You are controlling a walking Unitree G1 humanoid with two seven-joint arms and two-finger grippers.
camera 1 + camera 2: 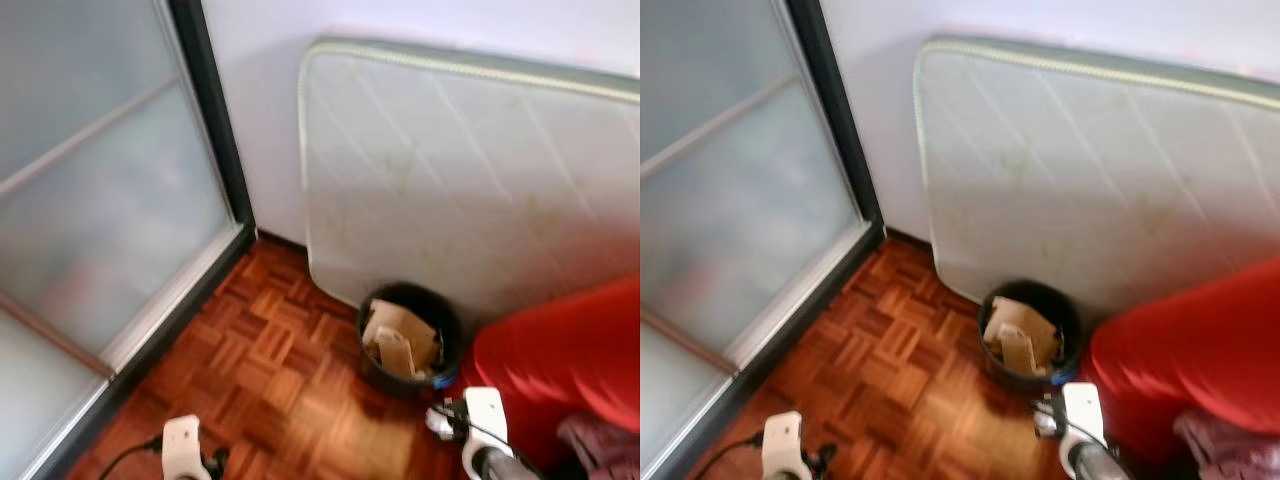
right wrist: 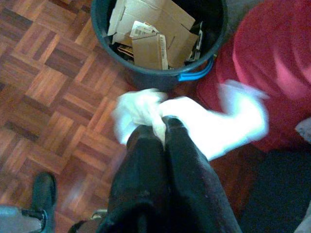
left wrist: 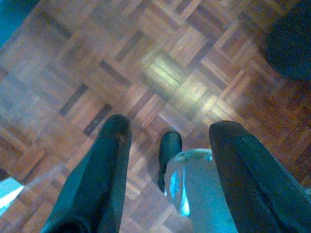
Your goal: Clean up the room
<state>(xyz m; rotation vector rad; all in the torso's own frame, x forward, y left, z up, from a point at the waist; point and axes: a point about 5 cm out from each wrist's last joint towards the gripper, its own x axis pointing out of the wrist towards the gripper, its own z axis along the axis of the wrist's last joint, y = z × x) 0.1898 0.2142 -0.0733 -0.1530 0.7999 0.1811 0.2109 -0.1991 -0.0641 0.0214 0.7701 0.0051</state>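
Head view: right gripper (image 1: 447,420) at lower right of frame, just short of black bin (image 1: 410,335) holding cardboard (image 1: 400,340).
Right wrist view: fingers pinched on white tissue (image 2: 146,114).
Left wrist view: left gripper (image 3: 167,141) spread wide, empty, over parquet floor (image 3: 160,73).
Step judged: carry to bin. Next: lift over rim, release.

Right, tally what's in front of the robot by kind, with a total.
Trash bin: 1
Mattress: 1
Red covered furniture: 1
Sliding glass door: 1
White crumpled wad in right gripper: 1
Total: 5
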